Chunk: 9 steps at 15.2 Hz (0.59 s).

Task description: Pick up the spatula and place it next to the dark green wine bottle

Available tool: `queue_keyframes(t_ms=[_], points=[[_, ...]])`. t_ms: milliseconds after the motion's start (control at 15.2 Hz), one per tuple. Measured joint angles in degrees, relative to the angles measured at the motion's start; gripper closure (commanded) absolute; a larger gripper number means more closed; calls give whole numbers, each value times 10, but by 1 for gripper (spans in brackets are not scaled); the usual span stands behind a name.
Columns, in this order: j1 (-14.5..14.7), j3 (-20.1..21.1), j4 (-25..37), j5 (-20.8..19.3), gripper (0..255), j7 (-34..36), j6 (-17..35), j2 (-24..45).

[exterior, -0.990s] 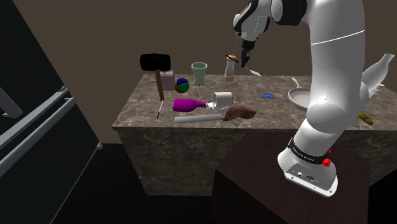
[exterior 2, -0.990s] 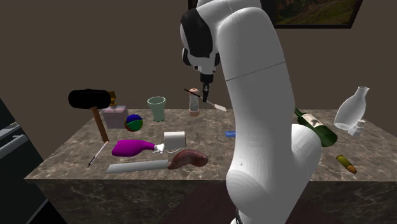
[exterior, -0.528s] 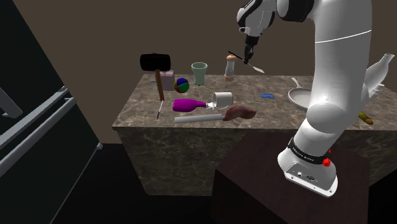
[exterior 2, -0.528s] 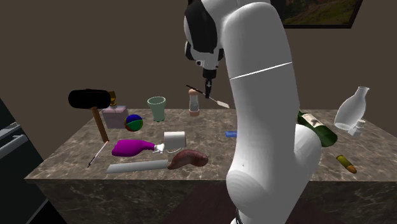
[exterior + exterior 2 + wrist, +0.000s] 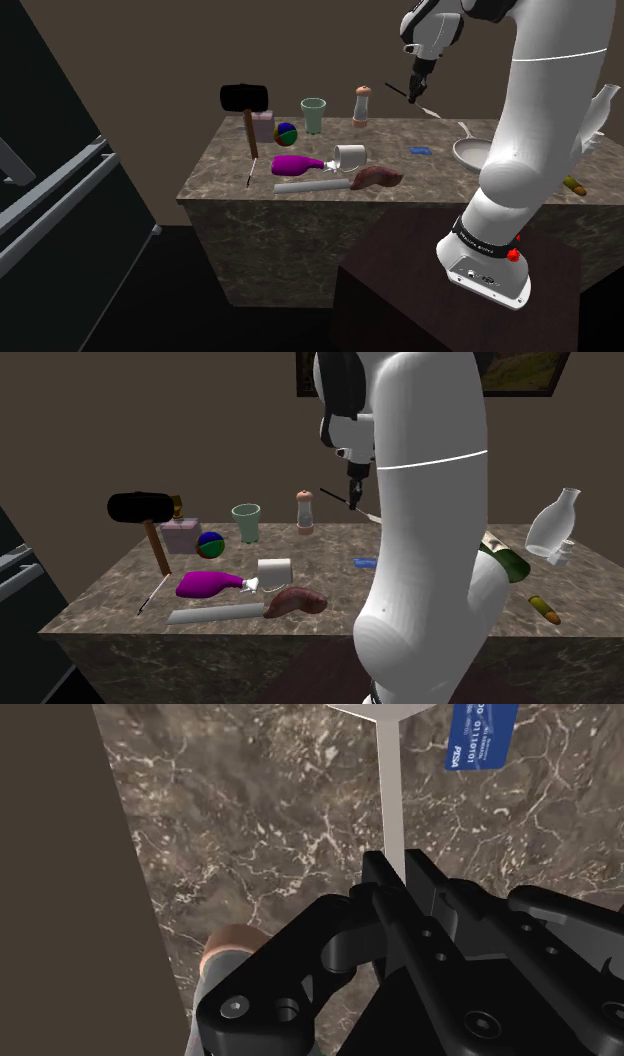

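My black gripper [image 5: 417,86] hangs above the back of the marble counter [image 5: 230,185], shut on the spatula [image 5: 428,106]. The spatula is thin, with a dark handle sticking out one side and a pale blade [image 5: 370,516] tilted down on the other. In the wrist view the fingers clasp its pale shaft [image 5: 389,794] at the gripper [image 5: 395,872]. The dark green wine bottle [image 5: 507,561] lies tilted on the counter to the second exterior view's right, partly hidden behind my arm. The gripper is well above it and to its left.
A shaker [image 5: 361,105], green cup [image 5: 314,114], ball [image 5: 286,133] and hammer [image 5: 245,100] line the back. A purple bottle [image 5: 295,164], white mug [image 5: 350,156], blue card [image 5: 421,151] and pan [image 5: 470,151] lie nearer. A pale bottle [image 5: 552,524] stands beyond the wine bottle.
The gripper has carried the spatula away from the shaker, rightward in both exterior views and slightly higher. Nothing on the counter has moved.
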Motion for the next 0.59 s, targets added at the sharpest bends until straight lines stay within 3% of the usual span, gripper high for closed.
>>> queue_keyframes(t_ms=[594], points=[[-55,-49,-65,-26,255,-100,15,-50]])
